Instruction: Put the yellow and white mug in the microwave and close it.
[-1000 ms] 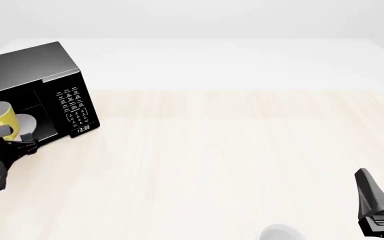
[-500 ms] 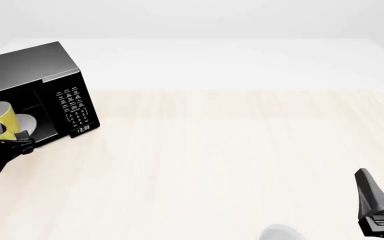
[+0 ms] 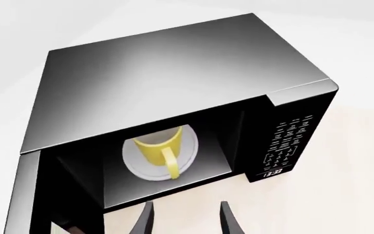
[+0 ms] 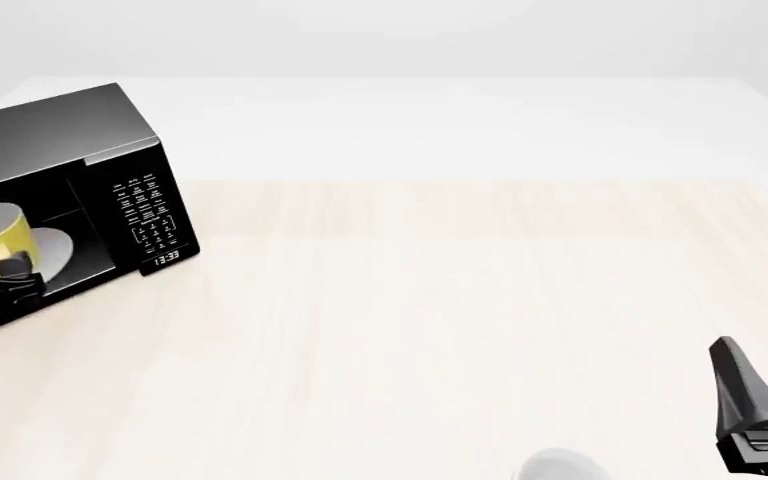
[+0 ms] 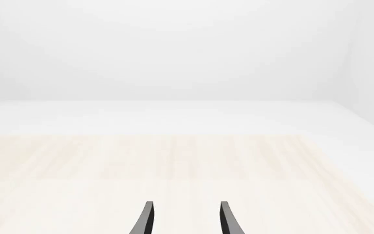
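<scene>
With the yellow and white mug [image 3: 161,150] sitting on the turntable plate [image 3: 187,146] inside the microwave [image 3: 174,83], just ahead of the empty, spread-fingered left gripper [image 3: 183,219], the door-closing step is coming up, calling for a swing onto the open door [image 3: 25,195].

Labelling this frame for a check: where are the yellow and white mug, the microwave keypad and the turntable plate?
yellow and white mug [image 3: 156,147]: left wrist view, on its yellow outer wall.
microwave keypad [image 4: 144,212]: front view, among the white buttons.
turntable plate [image 3: 188,146]: left wrist view, on its bare white rim.
</scene>
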